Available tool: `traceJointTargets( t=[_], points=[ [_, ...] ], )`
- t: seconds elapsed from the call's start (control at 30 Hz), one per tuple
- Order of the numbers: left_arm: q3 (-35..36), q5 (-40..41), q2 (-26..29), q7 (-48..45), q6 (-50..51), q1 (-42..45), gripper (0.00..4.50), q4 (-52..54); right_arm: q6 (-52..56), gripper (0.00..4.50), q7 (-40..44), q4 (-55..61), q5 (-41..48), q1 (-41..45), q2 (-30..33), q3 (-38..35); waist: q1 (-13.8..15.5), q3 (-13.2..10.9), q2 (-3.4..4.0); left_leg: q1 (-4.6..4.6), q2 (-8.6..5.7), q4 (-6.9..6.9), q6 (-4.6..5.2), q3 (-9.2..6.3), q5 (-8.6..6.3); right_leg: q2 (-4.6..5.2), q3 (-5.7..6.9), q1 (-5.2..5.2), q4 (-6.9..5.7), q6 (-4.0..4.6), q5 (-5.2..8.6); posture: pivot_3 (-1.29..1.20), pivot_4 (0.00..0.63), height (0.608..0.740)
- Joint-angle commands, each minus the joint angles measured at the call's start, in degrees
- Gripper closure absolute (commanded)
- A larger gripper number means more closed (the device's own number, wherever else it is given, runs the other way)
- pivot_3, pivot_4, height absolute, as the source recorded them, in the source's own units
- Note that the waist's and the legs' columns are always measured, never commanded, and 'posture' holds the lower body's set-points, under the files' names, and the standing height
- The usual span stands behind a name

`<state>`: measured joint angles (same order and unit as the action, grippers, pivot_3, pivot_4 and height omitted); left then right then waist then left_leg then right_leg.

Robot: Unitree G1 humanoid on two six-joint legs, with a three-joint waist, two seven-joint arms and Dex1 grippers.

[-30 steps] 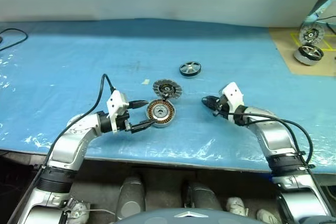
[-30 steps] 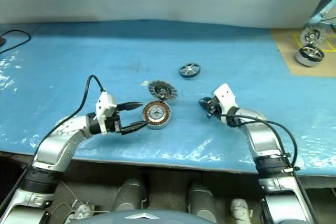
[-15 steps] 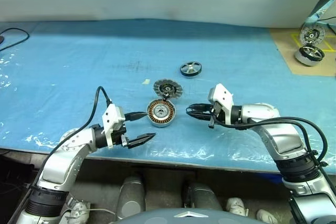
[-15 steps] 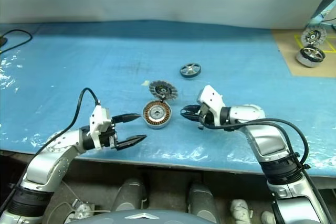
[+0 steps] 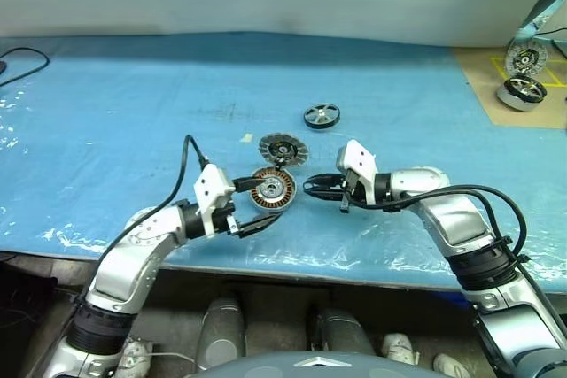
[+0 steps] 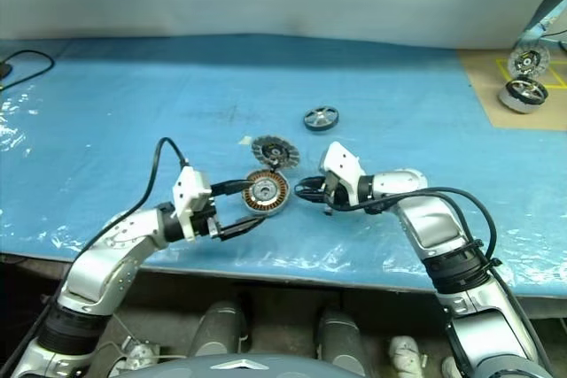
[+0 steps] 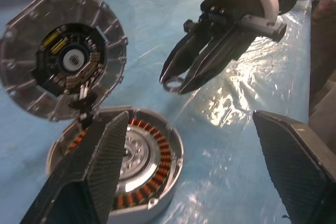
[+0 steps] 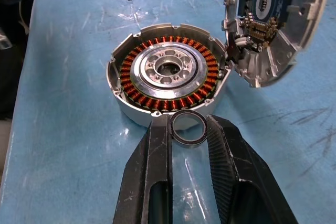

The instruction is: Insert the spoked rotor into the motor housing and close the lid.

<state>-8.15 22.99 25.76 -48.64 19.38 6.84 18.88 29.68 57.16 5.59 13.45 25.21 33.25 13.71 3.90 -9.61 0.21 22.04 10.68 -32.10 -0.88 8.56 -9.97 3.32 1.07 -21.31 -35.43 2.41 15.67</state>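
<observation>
Nearest, the left gripper (image 5: 252, 204) has swung back in from the near left since half a second ago, its jaws spread wide to either side of the motor housing (image 5: 271, 189) on the blue table cover (image 5: 133, 112). From the right, the right gripper (image 5: 312, 189) has edged closer, pinching a small dark ring (image 8: 189, 129) just beside the housing. The lid (image 5: 282, 149) stands open behind, unmoved. Farther off lies the spoked rotor (image 5: 321, 116).
</observation>
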Motion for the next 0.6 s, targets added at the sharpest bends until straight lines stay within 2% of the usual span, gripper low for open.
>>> traceJointTargets(
  t=[0.03,0.17,0.27,0.33,0.6],
  points=[
    [-0.97,-0.87,-0.31,1.11,0.88,2.04,0.51,0.35,-1.59,3.92,-0.11,0.58,0.02,1.61,-0.68,-0.40,-0.11,0.00,0.00,-0.01,0.02,-0.02,0.00,0.00,0.00,-0.01,-0.01,0.00,-0.02,0.00,0.00,0.00,0.150,0.740],
    [-0.70,-3.59,2.20,-0.99,-1.59,4.04,0.51,-5.51,-2.18,3.92,-0.23,0.63,-0.68,1.99,-1.74,0.58,-0.11,0.00,0.00,-0.07,0.03,-0.08,0.00,0.00,0.00,-0.02,-0.02,0.01,-0.13,0.00,0.00,0.00,0.150,0.740],
    [2.10,-2.96,2.19,-0.46,-2.98,5.21,0.51,-8.91,-1.11,3.92,0.88,0.37,0.20,2.85,-2.77,0.94,-0.09,0.00,0.00,-0.03,0.00,-0.09,0.00,0.00,0.00,-0.01,-0.04,-0.01,-0.13,0.00,0.00,0.00,0.150,0.740],
    [5.37,-1.64,3.45,-2.02,-5.74,3.00,0.51,-10.11,-1.44,3.92,2.24,-0.31,-0.26,3.40,-2.94,2.16,-0.11,0.00,0.00,0.03,0.00,-0.12,0.00,-0.01,0.00,-0.01,-0.04,-0.05,-0.13,0.00,-0.01,0.00,0.150,0.740],
    [12.27,3.50,5.02,-3.93,-6.85,-5.25,0.51,-4.86,-3.37,3.92,4.41,-7.10,-1.07,8.06,-6.73,4.61,-0.02,0.00,0.00,0.06,0.02,-0.11,0.01,0.00,0.00,-0.01,0.01,-0.08,-0.16,0.02,0.00,0.00,0.150,0.740]
  ],
)
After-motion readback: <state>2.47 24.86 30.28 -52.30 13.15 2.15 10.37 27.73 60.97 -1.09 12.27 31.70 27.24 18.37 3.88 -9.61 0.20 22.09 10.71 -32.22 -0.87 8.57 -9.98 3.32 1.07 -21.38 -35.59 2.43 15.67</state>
